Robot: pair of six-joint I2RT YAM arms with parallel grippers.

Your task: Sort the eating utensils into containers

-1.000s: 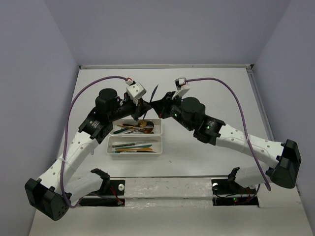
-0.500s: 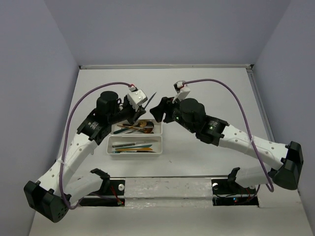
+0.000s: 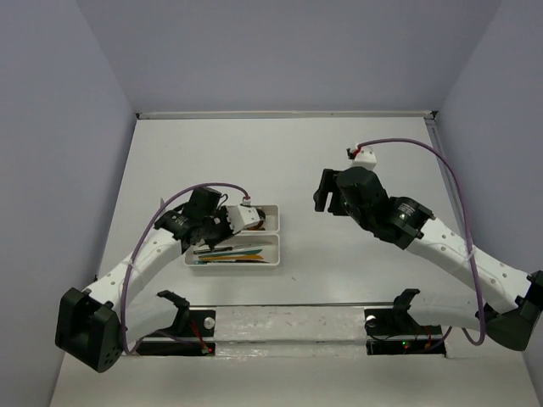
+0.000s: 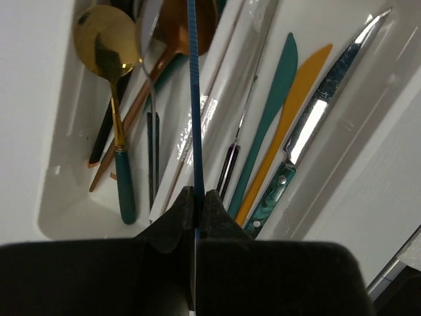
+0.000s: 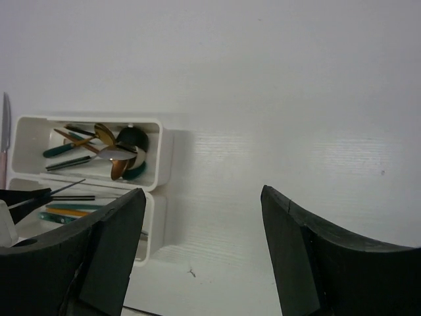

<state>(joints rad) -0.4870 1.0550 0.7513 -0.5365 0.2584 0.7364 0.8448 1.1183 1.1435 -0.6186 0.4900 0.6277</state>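
Note:
My left gripper (image 4: 196,197) is shut on a slim dark blue utensil (image 4: 193,99), held edge-on just above the wall between the two white trays. The far tray (image 3: 273,212) holds spoons, among them a gold spoon (image 4: 105,43) with a teal handle and a copper spoon (image 4: 177,26). In the near tray (image 3: 276,251) lie a teal knife (image 4: 279,99), an orange knife (image 4: 299,105) and a silver knife (image 4: 316,125). From above, the left gripper (image 3: 222,229) hovers over both trays. My right gripper (image 3: 321,191) stands open and empty over bare table to the right of the trays (image 5: 161,158).
Grey walls close the table (image 3: 356,254) at the left, back and right. Black clamps (image 3: 180,307) and the arm bases stand along the near edge. Purple cables (image 3: 450,182) loop over both arms.
The right gripper opened and let go of the dark blue utensil, then drew back to the right. The left gripper kept it and carried it down and nearer, over the trays.

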